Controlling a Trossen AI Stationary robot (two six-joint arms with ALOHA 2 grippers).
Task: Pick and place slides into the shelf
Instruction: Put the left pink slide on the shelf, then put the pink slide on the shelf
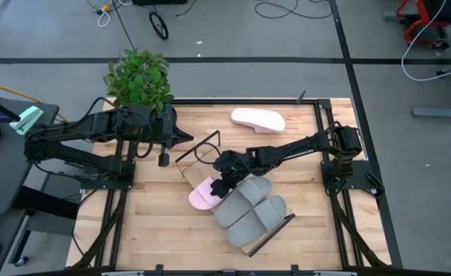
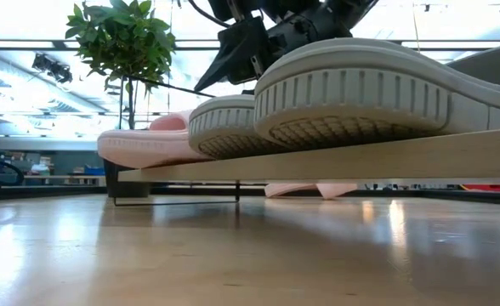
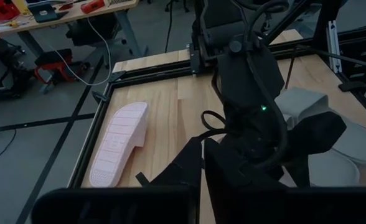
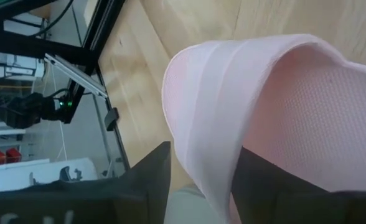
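The shelf (image 1: 265, 238), a long light-wood board with thin black frame ends, lies at an angle near the middle of the counter (image 1: 156, 230), largely covered by sandals. Two grey slides (image 1: 250, 208) rest side by side on it, touching each other, and in the low view their ribbed soles (image 2: 352, 93) sit on the board's edge. A pink slide (image 1: 204, 195) lies just beside them at the board's end nearer the left arm, under the right gripper (image 1: 224, 184). The right wrist view shows that gripper's jaws part open around the pink strap (image 4: 214, 137), one dark finger (image 4: 149, 177) on each side of it. The second pink slide (image 1: 258, 119) lies sole-up on the bare counter, well apart from the shelf, near the far edge. The left gripper (image 1: 181, 136) hangs over the counter near a potted plant (image 1: 139, 78), holding nothing; its jaws are nearly together.
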